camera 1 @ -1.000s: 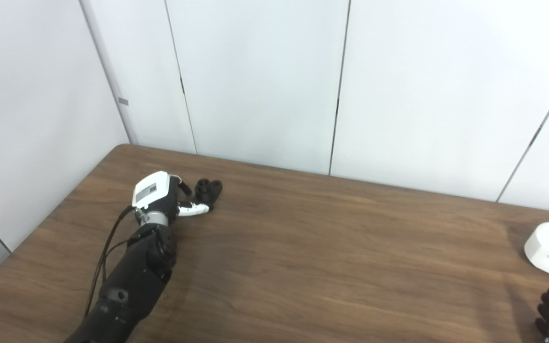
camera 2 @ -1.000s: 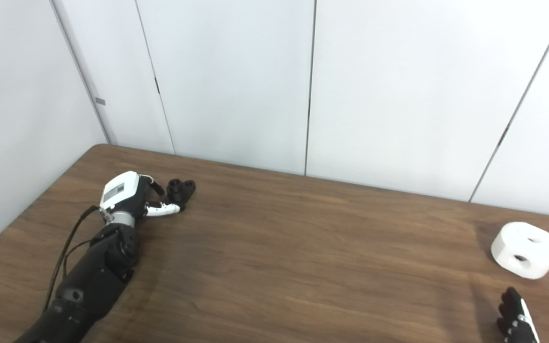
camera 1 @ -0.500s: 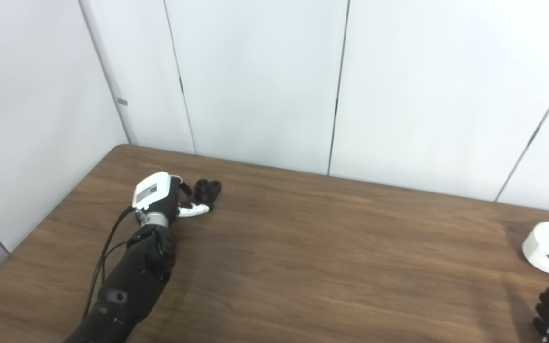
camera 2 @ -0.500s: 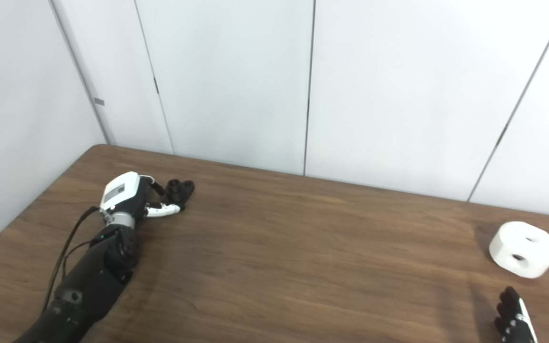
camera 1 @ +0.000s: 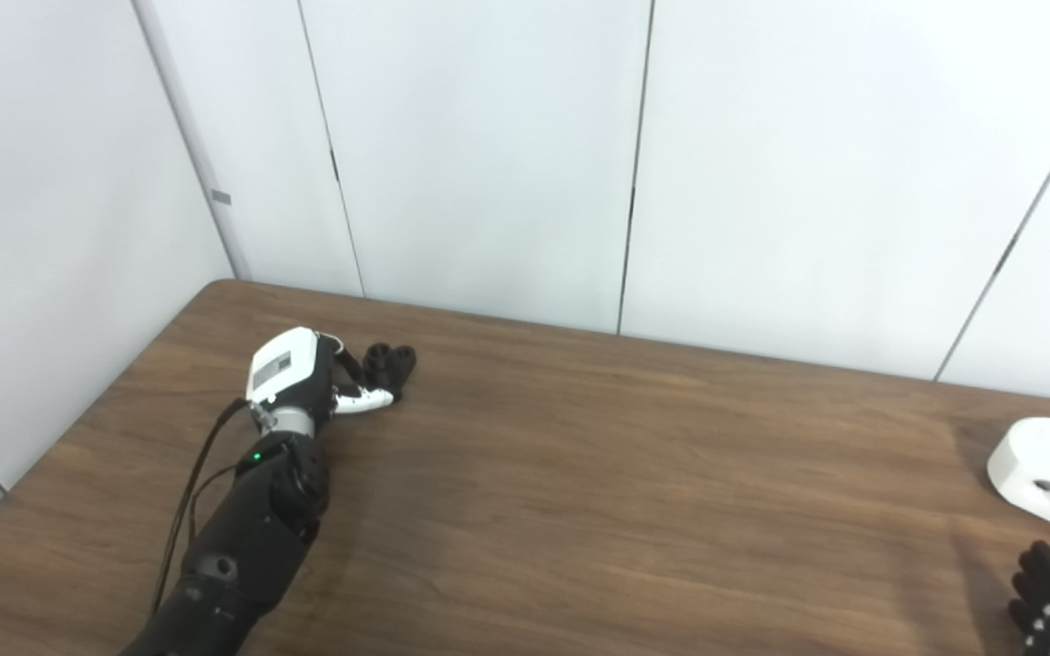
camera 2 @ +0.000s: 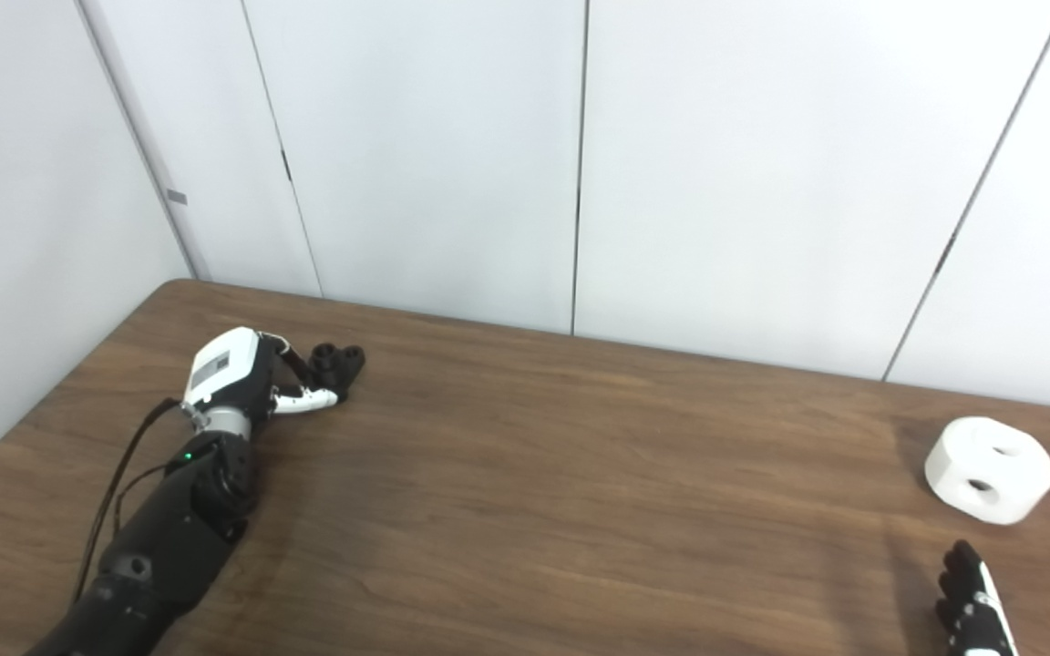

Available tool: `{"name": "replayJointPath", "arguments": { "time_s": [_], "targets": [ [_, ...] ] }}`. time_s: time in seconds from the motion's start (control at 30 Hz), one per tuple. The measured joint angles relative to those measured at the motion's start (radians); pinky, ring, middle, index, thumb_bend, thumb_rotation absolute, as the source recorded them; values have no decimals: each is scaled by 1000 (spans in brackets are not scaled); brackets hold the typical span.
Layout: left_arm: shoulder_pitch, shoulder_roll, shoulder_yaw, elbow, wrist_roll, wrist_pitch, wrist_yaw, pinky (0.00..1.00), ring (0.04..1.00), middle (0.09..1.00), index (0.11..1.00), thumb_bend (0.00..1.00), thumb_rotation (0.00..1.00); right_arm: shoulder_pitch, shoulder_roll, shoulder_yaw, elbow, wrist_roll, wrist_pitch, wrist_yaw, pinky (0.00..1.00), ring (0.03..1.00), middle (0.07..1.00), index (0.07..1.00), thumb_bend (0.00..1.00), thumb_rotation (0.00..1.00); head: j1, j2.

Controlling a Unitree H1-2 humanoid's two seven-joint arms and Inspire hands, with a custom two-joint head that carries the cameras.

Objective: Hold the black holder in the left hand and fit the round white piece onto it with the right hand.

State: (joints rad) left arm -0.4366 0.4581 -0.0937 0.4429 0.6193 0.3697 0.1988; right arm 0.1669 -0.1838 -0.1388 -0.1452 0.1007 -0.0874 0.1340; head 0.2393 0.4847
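The black holder (camera 1: 390, 362), a small piece with two round sockets on top, stands on the table at the far left. My left hand (camera 1: 302, 378) lies right beside it. Its white thumb (camera 1: 365, 398) reaches along the holder's near side and a dark finger touches its left side, without a closed hold. The round white piece (camera 1: 1047, 469), with two holes, rests on the table at the far right. My right hand (camera 2: 972, 610) shows only as raised fingers at the bottom right corner, short of the white piece and holding nothing.
The brown wooden table (camera 1: 580, 492) runs across the whole view, with its left edge close to my left arm. White wall panels (camera 1: 488, 155) stand directly behind the table's far edge.
The whole picture has shifted a little to the left, so the camera has moved. Neither hand has visibly moved relative to the holder or the white piece.
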Motion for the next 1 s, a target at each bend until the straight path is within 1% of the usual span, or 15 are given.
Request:
{"name": "replayJointPath", "arguments": {
  "time_s": [0.23,0.4,0.63,0.7,0.8,0.9,1.0],
  "targets": [
    [0,-8,5,31,-22,-43,47,839,852,760,485,520,49,5,3,6,-9,-1,3,-12,1000,1000,995,1000,492,1000,-5,2],
    [0,-7,5,22,-26,-40,38,815,855,770,486,517,48,7,5,9,-13,-1,6,-16,1000,1000,994,1000,476,1000,-11,9],
    [0,-4,7,10,-35,-40,23,798,854,768,486,519,47,9,10,11,-17,-3,8,-21,1000,1000,989,1000,514,1000,-28,0],
    [2,-2,7,4,-37,-41,19,751,838,760,486,518,48,9,10,12,-17,-7,8,-23,1000,1000,987,1000,517,1000,-32,0],
    [26,9,6,-53,-37,-40,-3,690,818,755,485,518,47,10,10,14,-19,-7,8,-25,1000,1000,985,1000,519,1000,-31,-3],
    [56,16,5,-107,-37,-41,-29,685,816,755,485,518,47,11,11,14,-19,-2,9,-27,1000,1000,983,1000,525,1000,-32,0],
    [88,21,7,-159,-40,-48,-48,728,831,751,485,518,44,11,11,15,-21,-1,13,-27,1000,1000,987,1000,548,1000,-31,0]
  ]
}}
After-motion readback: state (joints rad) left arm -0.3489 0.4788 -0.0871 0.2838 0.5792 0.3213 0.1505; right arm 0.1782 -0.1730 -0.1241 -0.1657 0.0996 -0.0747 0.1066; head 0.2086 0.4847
